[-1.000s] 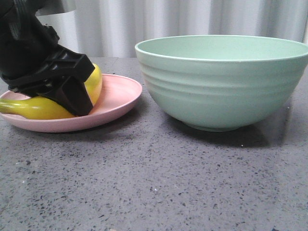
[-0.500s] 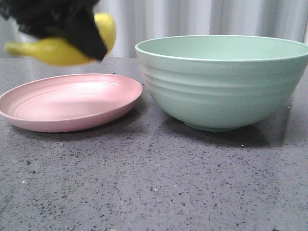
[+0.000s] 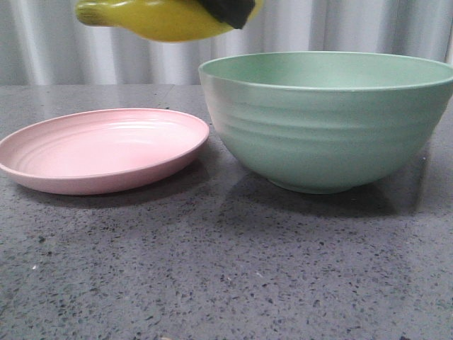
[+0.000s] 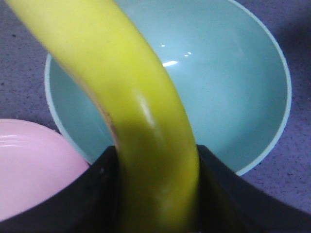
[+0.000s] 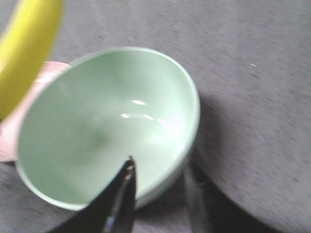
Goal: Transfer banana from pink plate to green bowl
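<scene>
The yellow banana [image 3: 166,18] hangs high in the air in the front view, above the gap between the pink plate [image 3: 99,149] and the green bowl [image 3: 325,117]. My left gripper [image 3: 228,10] is shut on the banana, and only its black finger shows at the top edge. In the left wrist view the banana [image 4: 121,92] runs between the black jaws of the gripper [image 4: 158,158], over the near rim of the bowl [image 4: 218,82]. The plate [image 4: 29,170] is bare. My right gripper [image 5: 160,172] is open and empty beside the bowl [image 5: 97,126], holding nothing.
The objects stand on a dark grey speckled tabletop [image 3: 226,269]. A pale pleated curtain [image 3: 340,28] hangs behind. The banana [image 5: 24,53] also shows at the edge of the right wrist view, with a sliver of the plate [image 5: 7,138].
My left gripper has lifted the banana off the pink plate and carried it up and to the right, toward the green bowl. The plate now lies bare.
</scene>
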`<state>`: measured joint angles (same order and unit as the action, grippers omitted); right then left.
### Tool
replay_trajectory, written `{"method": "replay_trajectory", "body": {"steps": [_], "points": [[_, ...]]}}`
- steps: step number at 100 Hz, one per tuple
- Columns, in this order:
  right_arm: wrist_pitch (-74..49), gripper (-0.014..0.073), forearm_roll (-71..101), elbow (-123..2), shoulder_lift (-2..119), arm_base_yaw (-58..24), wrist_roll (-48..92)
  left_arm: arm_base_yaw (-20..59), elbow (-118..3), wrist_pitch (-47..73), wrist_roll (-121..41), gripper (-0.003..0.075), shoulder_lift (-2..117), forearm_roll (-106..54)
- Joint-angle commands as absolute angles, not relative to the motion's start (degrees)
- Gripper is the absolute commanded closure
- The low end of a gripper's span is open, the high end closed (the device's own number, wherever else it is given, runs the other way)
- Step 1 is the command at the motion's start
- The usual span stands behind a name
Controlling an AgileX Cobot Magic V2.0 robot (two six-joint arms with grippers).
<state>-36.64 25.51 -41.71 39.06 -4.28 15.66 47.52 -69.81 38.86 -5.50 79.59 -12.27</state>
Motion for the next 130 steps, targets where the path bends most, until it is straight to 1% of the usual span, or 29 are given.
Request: {"method": "replay_trajectory", "body": {"steps": [1, 8, 15, 31, 54, 86, 94, 101, 102, 103, 106, 112, 120, 125, 126, 130], "points": [[-34.5, 0.0230, 30.1, -47.6, 43.0, -5.8, 15.8, 48.2, -71.8, 34.8, -5.7, 0.0566, 77.8, -15.2], [-35.1, 0.0163, 32.9, -50.5, 46.3, -7.3, 15.8, 48.5, -71.8, 34.8, -5.7, 0.0566, 77.8, -15.5], [-35.1, 0.0138, 36.6, -52.8, 49.5, -9.1, 15.8, 48.9, -71.8, 34.8, -5.8, 0.0566, 77.9, -15.5], [-35.0, 0.0138, 44.2, -57.0, 57.2, -12.8, 15.8, 49.1, -71.8, 34.8, -7.4, 0.0566, 78.1, -16.6], [-35.3, 0.0138, 53.5, -60.6, 65.6, -13.2, 15.8, 51.3, -71.8, 35.3, -7.7, 0.0566, 79.3, -17.1], [-35.6, 0.0146, 59.4, -60.8, 69.6, -13.2, 15.8, 52.0, -71.8, 35.1, -7.7, 0.0566, 79.8, -17.1], [-35.6, 0.0195, 60.2, -60.8, 69.6, -13.2, 15.8, 52.0, -71.8, 34.9, -7.7, 0.0565, 79.8, -17.2], [-35.6, 0.0279, 60.2, -60.8, 69.7, -13.2, 15.8, 52.0, -71.8, 34.2, -7.7, 0.0560, 79.8, -17.2], [-35.6, 0.0308, 60.2, -60.8, 69.7, -13.2, 15.8, 52.0, -71.8, 34.0, -7.7, 0.0560, 79.8, -17.2], [-35.7, 0.0308, 60.2, -60.8, 69.7, -13.2, 15.8, 52.0, -71.8, 33.9, -7.7, 0.0560, 79.8, -17.2], [-35.7, 0.0354, 60.2, -60.8, 69.7, -13.2, 15.8, 52.0, -71.8, 33.5, -7.7, 0.0559, 79.8, -17.2], [-35.7, 0.0415, 60.2, -60.8, 69.7, -13.2, 15.8, 52.0, -71.8, 32.9, -7.7, 0.0543, 79.8, -17.2], [-36.0, 0.0470, 60.2, -60.8, 69.7, -13.2, 15.8, 52.0, -71.8, 32.6, -7.7, 0.0475, 79.8, -17.2], [-36.3, 0.0484, 60.2, -60.8, 69.7, -13.2, 15.8, 52.0, -71.8, 32.6, -7.7, 0.0411, 79.8, -17.2], [-36.3, 0.0485, 60.2, -60.8, 69.7, -13.2, 15.8, 52.0, -71.8, 32.6, -7.7, 0.0411, 79.8, -17.2], [-36.3, 0.0491, 60.2, -60.8, 69.7, -13.2, 15.8, 52.0, -71.8, 32.6, -7.7, 0.0369, 79.8, -17.2]]}}
